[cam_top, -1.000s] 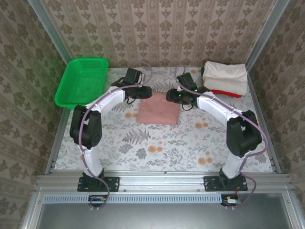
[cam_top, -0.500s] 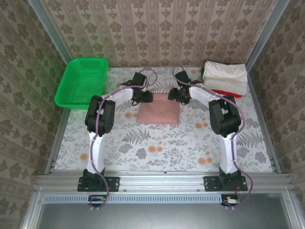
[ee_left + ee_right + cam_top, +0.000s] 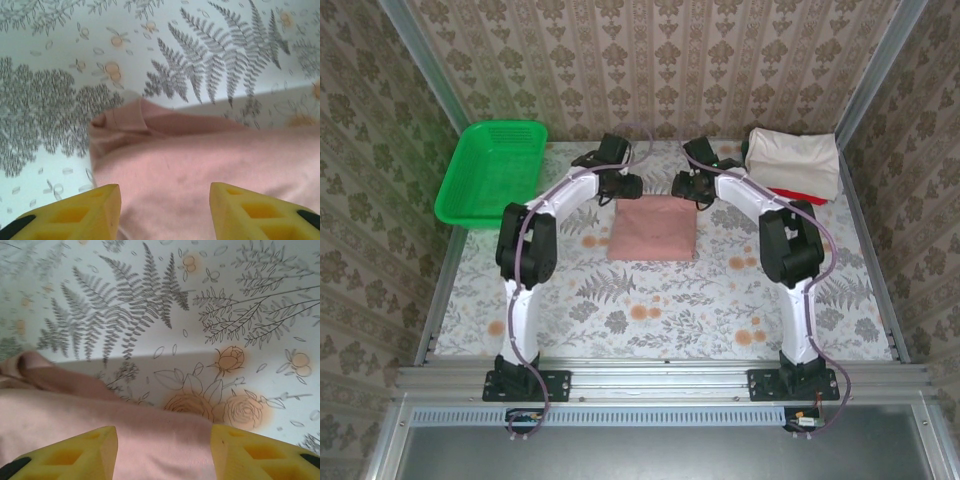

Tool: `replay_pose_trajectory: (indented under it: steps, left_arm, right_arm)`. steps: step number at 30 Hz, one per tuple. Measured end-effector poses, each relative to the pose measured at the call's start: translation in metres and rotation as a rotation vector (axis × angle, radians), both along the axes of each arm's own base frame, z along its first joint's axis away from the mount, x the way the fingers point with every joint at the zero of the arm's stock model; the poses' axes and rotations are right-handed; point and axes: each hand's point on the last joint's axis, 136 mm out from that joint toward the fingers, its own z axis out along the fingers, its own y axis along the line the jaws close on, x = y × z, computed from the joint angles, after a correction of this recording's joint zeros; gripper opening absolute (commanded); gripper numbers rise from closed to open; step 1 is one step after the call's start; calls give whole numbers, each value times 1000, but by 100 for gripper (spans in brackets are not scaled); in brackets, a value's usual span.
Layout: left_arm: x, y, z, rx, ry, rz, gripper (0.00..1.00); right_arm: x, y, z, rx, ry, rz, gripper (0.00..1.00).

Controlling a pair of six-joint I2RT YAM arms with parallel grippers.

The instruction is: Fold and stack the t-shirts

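Note:
A dusty-pink t-shirt [image 3: 653,228] lies folded into a rectangle at the middle of the table. My left gripper [image 3: 626,186] hovers at its far left corner and my right gripper [image 3: 687,186] at its far right corner. In the left wrist view the pink t-shirt [image 3: 200,170] spreads under the open left gripper [image 3: 165,212], its yellow fingers [image 3: 95,205] apart with nothing between them. In the right wrist view the shirt's edge [image 3: 100,420] runs below the open right gripper [image 3: 164,452]. A cream folded t-shirt [image 3: 793,160] rests on a red one [image 3: 792,195] at the back right.
A green mesh basket [image 3: 492,170] stands tilted at the back left, partly over the table's edge. The floral tablecloth [image 3: 650,310] covers the table. Patterned walls and metal rails close in the back and both sides.
Both grippers have moved back from over the pink shirt's far corners to just past its far edge, and both have come down a little. The shirt itself has not shifted.

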Motion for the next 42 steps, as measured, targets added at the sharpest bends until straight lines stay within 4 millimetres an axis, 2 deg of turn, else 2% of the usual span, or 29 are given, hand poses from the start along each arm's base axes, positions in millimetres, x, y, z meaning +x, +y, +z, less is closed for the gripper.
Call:
replay_pose_trajectory:
  steps: [3,5,7,9,12,15,18,19,20,22,24,25,28,29,31,33,35,39,42]
  left_arm:
    - [5,14,-30,29,50,26,48]
    - [3,27,-50,49,93,45,48]
    - [-1,38,-61,63,123,61,48]
    - [-1,40,-58,64,120,62,48]
    - [-6,41,-43,79,102,57,48]
    - [-21,43,-10,86,51,52,52]
    - [-44,34,34,62,-39,26,57]
    - [-54,26,48,41,-75,5,57]
    - [-62,17,60,15,-110,-16,57]
    - [-76,-2,68,-30,-138,-59,53]
    - [-81,-15,59,-57,-130,-84,50]
    - [-82,-17,46,-59,-109,-87,50]
    - [-89,-7,-12,-22,-5,-60,49]
    - [-96,0,-36,0,44,-48,49]
    - [-106,12,-65,27,94,-29,49]
    - [-102,10,-56,-11,67,-21,49]
    - [-106,12,-58,-21,71,-14,48]
    - [-111,13,-59,-42,63,-11,48]
    - [-117,15,-58,-48,68,-10,48]
  right_arm:
    - [-4,-8,-28,-22,63,-10,52]
    - [-5,-17,-38,-33,92,-25,52]
    - [-6,-29,-41,-41,111,-40,56]
    - [-5,-40,-37,-49,110,-53,60]
    - [-6,-54,-18,-68,92,-68,64]
    - [-25,-55,18,-65,28,-57,67]
    - [-57,-32,59,-32,-70,-1,66]
    - [-69,-19,70,-15,-106,27,63]
    - [-81,-4,76,4,-133,54,60]
    - [-97,21,74,32,-150,98,55]
    - [-111,40,54,42,-123,130,51]
    - [-117,44,39,35,-93,134,48]
    - [-133,40,-9,7,4,113,48]
    - [-140,36,-26,-6,38,103,52]
    - [-155,28,-47,-23,80,83,58]
    - [-158,25,-53,-28,68,72,61]
    - [-156,27,-48,-24,37,65,68]
    - [-164,25,-47,-63,13,63,66]
    - [-173,22,-37,-97,-5,67,66]
